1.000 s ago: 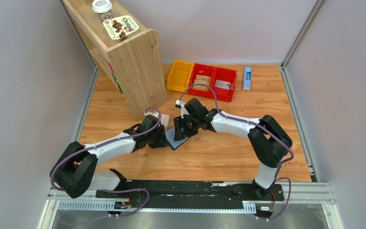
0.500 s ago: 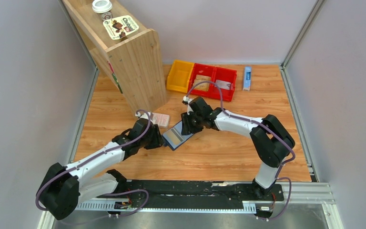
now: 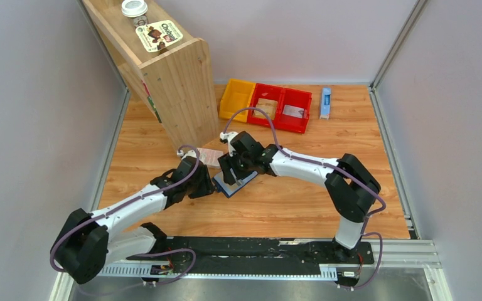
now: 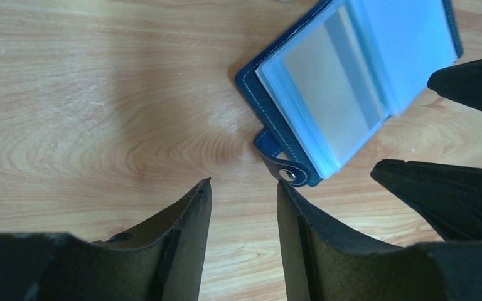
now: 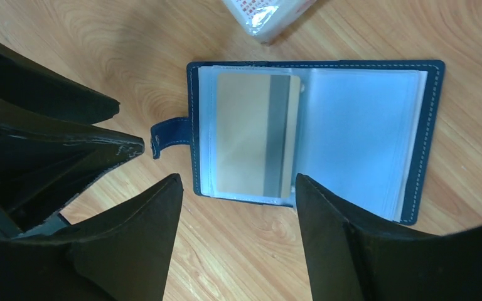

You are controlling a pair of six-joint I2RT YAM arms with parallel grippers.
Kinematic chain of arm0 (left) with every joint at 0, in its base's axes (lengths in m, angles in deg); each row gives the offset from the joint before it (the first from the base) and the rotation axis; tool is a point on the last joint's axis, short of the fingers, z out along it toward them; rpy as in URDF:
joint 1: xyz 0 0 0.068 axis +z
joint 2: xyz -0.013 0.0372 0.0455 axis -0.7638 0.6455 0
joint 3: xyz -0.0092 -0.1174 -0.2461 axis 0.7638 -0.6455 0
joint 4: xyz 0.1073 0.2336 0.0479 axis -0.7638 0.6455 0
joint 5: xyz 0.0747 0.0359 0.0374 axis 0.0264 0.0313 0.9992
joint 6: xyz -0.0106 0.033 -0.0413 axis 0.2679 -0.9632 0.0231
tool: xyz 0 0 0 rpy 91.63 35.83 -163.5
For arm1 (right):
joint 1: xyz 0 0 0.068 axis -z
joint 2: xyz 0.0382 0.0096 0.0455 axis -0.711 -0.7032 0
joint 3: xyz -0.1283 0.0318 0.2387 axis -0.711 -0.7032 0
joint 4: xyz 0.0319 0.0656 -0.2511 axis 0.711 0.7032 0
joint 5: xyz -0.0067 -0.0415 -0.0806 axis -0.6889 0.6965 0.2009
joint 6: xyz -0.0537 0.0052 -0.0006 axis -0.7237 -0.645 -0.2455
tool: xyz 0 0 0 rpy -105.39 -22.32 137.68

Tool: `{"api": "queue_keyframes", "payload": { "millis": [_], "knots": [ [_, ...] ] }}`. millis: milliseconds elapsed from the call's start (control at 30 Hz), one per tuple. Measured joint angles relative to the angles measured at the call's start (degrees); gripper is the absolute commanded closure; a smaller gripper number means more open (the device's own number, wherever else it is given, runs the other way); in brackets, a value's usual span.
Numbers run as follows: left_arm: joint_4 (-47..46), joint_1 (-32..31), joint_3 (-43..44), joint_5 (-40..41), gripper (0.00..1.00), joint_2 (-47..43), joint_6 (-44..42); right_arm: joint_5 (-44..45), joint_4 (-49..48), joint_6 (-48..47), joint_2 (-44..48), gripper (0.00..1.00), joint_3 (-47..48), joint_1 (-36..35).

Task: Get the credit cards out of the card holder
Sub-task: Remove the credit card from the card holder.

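On the wood-grain table (image 3: pixel 301 200), closed in by pale grey panels (image 3: pixel 31 125), we see the card holder (image 5: pixel 358 138) lying open and flat near the middle. Its clasp tab (image 5: pixel 166 135) points toward the left claw (image 4: pixel 243 187). One tan card (image 5: pixel 245 132) with a grey stripe sits in a clear sleeve inside the holder. Our left claw is released, fingers apart and empty, just beside the clasp tab. Our right claw (image 5: pixel 235 188) hangs over the open holder, spread wide and gripping nothing. A pink-and-white packet (image 3: pixel 210 157) lies just behind the holder. A wooden shelf (image 3: pixel 176 81) stands at the far left. A yellow bin (image 3: pixel 229 106), red bins (image 3: pixel 289 127) and a slim blue box (image 3: pixel 326 102) line the far edge.
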Motion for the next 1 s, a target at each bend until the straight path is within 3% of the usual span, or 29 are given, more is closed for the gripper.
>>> {"api": "queue_keyframes", "payload": {
  "millis": [200, 400, 700, 1000],
  "knots": [
    [-0.63, 0.0, 0.0, -0.74, 0.53, 3.89, 0.13, 1.81, 0.35, -1.33, -4.5, 0.21, 1.81, -1.86],
    [-0.68, 0.0, 0.0, -0.74, 0.57, 4.66, 0.52, 4.52, 1.2, -2.27, -7.93, 0.22, 2.91, -3.5],
    [-0.61, 0.0, 0.0, -0.68, 0.58, 4.33, 0.9, 7.74, 1.68, -2.95, -8.46, 0.4, 3.3, -4.33],
    [-0.55, 0.0, -0.02, -0.09, 0.58, -2.38, 0.9, -2.93, -1.4, -0.92, -8.37, 0.5, 2.47, -0.63]
  ]
}}
